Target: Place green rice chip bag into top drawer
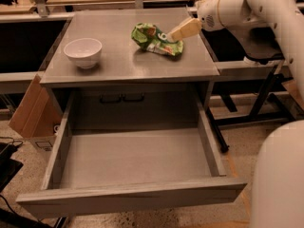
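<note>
The green rice chip bag (154, 39), crumpled bright-green foil, lies on the grey table top (123, 61) towards its back right. My gripper (176, 33), with tan fingers on a white arm, reaches in from the right and its tips are at the bag's right end, just above it. The top drawer (128, 158) is pulled wide out below the table top, and its smooth grey bottom shows nothing in it.
A white bowl (83, 52) stands on the left of the table top. A cardboard box (29, 113) leans beside the table's left side. My white arm (256, 8) spans the upper right, and my white base (280, 175) fills the lower right corner.
</note>
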Controlling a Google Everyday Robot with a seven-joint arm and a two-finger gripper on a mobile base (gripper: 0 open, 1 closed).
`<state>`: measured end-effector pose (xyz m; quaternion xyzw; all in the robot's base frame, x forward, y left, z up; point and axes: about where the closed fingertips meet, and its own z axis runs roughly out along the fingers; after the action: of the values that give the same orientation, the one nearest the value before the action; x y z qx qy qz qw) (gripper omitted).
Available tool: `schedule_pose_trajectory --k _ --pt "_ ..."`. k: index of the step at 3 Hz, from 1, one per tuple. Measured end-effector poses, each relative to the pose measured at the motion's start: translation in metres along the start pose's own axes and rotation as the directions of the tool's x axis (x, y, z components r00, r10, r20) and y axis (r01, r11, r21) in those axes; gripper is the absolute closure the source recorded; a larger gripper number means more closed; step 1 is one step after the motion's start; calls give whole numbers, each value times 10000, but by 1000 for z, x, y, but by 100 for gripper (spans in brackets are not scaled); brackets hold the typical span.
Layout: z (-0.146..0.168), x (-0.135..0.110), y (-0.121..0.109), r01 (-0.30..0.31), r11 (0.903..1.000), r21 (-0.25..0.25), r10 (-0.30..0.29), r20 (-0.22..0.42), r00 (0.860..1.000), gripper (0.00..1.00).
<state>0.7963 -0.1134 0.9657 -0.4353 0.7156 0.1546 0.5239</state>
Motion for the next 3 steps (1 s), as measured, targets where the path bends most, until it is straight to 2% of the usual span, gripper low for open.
schedule_pose_trajectory --k 1,3 --pt "45 12 -3 -138 9999 22 139 -168 9998 0" --pt "117 39 -7 -777 9969 -68 776 -202 9968 0"
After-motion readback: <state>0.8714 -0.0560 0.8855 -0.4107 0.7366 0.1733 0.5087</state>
